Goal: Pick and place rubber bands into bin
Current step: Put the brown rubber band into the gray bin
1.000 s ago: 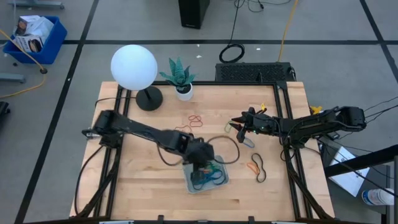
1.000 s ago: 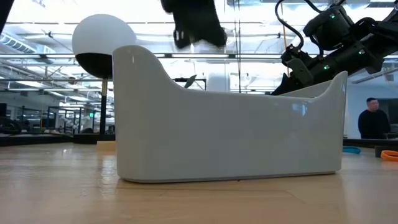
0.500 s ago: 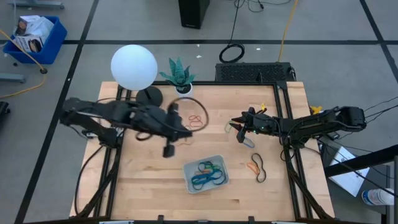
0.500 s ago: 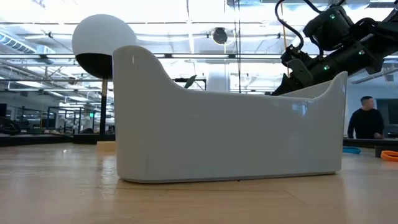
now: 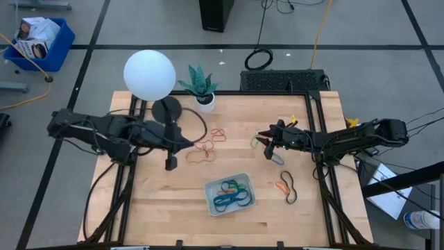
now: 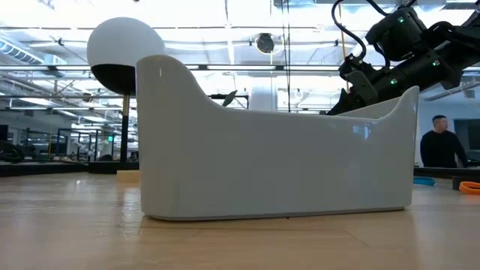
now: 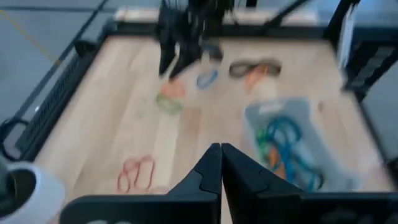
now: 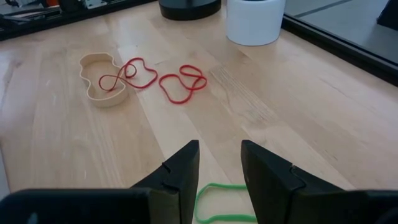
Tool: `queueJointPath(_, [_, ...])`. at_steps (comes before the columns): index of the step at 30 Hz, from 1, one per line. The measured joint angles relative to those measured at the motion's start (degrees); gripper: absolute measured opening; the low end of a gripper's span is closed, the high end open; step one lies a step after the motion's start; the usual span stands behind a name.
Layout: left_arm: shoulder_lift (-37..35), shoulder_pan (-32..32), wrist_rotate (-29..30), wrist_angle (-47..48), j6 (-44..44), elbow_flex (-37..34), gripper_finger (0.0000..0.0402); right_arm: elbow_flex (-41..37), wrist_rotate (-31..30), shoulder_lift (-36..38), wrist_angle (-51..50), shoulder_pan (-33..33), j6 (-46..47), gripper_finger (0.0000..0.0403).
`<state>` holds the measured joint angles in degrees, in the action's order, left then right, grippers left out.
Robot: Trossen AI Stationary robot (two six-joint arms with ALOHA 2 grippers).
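The bin (image 5: pixel 251 186), a pale grey tray, rests flat on the wooden table near its front edge and holds blue, green and orange rubber bands (image 5: pixel 230 194); its wall (image 6: pixel 277 157) fills the low view. Loose bands lie on the table: red ones (image 5: pixel 218 133), a tan and a red one (image 5: pixel 201 153), and an orange and a black one (image 5: pixel 286 186). My left gripper (image 5: pixel 186 143) hangs shut and empty over the table's left half, well clear of the bin (image 7: pixel 292 124). My right gripper (image 8: pixel 219 163) stands open just above a green band (image 8: pixel 217 204).
A white globe lamp (image 5: pixel 149 75) and a small potted plant (image 5: pixel 201 87) stand at the table's far edge. A blue band (image 7: pixel 207 78) lies near the right arm. A person (image 6: pixel 439 142) stands in the room beyond the table.
My left gripper has risen from over the bin and drawn back toward the table's left and far side, tipping up to a shallower slant. It has left the low view.
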<state>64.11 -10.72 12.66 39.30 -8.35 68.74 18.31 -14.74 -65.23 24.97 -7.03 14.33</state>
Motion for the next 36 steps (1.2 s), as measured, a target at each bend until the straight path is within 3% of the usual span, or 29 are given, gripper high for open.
queueJointPath(8, [0.13, 2.71, 1.01, -1.13, 2.08, -13.5, 0.0054, 0.0, -0.26, -0.02, 0.04, -0.11, -0.17, 0.0114])
queueJointPath(16, [0.42, 6.48, -0.93, -8.33, 2.58, -24.99, 0.0062, 0.0, -0.39, -0.01, 0.04, -0.13, -0.17, 0.0114])
queueJointPath(23, [0.4, 8.68, -2.35, -13.72, 3.17, -29.51, 0.0063, 0.0, -0.41, -0.02, 0.02, -0.13, -0.04, 0.0114])
queueJointPath(36, [0.38, 8.94, -2.11, -14.29, 2.13, -30.17, 0.0063, 0.0, -0.41, -0.02, 0.02, -0.13, -0.04, 0.0114])
